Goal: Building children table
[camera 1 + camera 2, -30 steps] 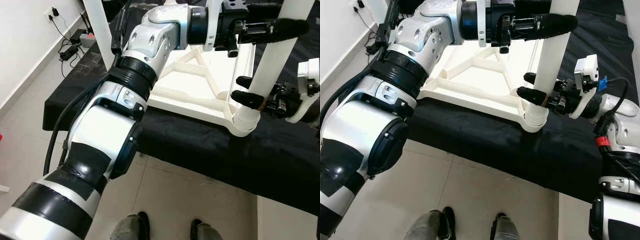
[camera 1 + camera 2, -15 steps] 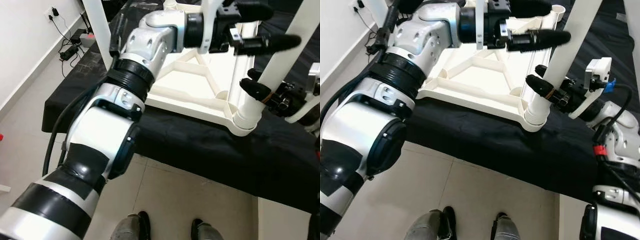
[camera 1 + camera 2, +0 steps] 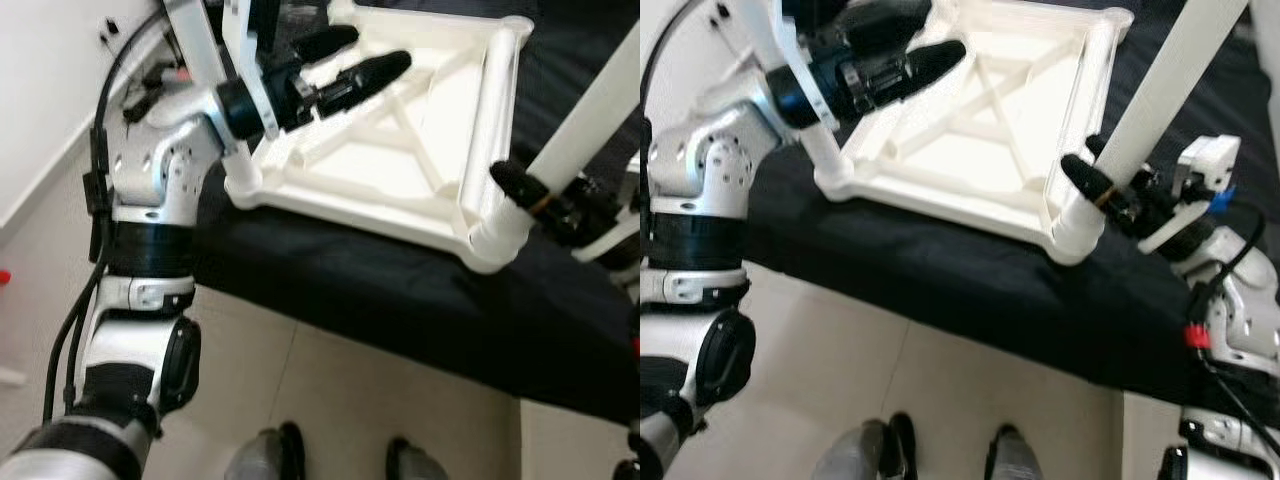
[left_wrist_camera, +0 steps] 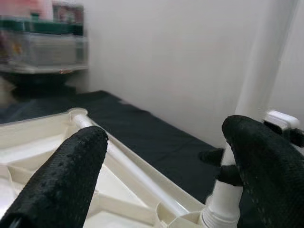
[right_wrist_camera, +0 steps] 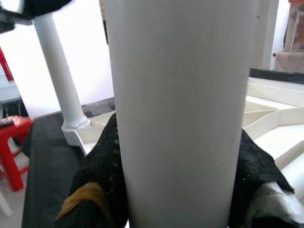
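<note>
One white plastic frame (image 3: 400, 150), square with cross braces, lies upside down on a tabletop (image 3: 400, 300) covered in black cloth. Two white round legs visible: one leg (image 3: 1160, 110) is seated in the frame's near right corner socket, tilted; a second leg (image 3: 195, 45) stands at the near left corner. Right gripper (image 3: 1095, 185) has its jaws closed on the tilted leg just above the socket. Left gripper (image 3: 350, 65) hovers above the frame's left side, its jaws spread apart and empty, textured black fingers (image 4: 71, 175).
</note>
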### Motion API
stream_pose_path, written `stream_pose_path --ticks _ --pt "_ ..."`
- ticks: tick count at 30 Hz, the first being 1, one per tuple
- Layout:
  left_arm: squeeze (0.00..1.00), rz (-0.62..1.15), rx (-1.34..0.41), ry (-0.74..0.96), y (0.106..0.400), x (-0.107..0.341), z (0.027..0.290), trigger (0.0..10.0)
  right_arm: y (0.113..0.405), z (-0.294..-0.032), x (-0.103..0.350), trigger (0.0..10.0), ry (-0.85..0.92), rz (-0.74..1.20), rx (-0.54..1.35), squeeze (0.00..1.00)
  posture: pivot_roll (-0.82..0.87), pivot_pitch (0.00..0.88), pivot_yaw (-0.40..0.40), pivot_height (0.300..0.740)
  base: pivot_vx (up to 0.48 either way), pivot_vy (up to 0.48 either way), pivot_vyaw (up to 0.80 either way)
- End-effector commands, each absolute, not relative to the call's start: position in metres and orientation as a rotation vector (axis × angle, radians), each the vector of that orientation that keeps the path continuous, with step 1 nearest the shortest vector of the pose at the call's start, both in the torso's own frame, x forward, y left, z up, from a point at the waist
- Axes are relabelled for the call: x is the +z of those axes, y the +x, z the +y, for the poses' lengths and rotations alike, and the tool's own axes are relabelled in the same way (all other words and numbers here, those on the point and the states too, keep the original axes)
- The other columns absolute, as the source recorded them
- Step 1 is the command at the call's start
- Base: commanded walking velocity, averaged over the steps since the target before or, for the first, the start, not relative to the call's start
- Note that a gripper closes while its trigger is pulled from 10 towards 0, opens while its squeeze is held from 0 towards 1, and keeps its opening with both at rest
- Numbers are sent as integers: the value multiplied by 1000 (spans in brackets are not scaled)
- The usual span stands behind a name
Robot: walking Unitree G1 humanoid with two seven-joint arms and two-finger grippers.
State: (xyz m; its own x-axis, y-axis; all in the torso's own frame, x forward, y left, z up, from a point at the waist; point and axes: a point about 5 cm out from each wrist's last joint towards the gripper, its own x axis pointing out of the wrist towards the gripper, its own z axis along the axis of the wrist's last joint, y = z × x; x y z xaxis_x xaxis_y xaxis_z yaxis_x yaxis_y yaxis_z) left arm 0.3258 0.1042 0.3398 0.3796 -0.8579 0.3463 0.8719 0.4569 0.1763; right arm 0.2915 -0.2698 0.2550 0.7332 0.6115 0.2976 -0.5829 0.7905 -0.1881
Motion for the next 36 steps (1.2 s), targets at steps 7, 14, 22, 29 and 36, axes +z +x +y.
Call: stream_pose_path --ticks 7,14,22,29,36 --pt "1000 96 -936 -239 251 186 125 10000 286 -242 241 0 -164 -278 676 0 -76 234 98 740 0 0 0" --pt "0 381 -970 -323 159 143 117 10000 284 -212 237 0 -167 -269 677 0 -74 251 86 740 0 0 0" --pt "0 312 -893 -354 160 149 118 10000 285 -211 236 0 -154 -252 640 0 -88 266 69 740 0 0 0" --pt "0 255 -865 -329 160 156 117 10000 285 -211 230 0 -114 -231 571 0 -87 276 63 740 0 0 0" --pt "0 197 -805 -276 157 164 120 10000 279 -198 213 0 -19 -171 373 0 -82 284 54 740 0 0 0"
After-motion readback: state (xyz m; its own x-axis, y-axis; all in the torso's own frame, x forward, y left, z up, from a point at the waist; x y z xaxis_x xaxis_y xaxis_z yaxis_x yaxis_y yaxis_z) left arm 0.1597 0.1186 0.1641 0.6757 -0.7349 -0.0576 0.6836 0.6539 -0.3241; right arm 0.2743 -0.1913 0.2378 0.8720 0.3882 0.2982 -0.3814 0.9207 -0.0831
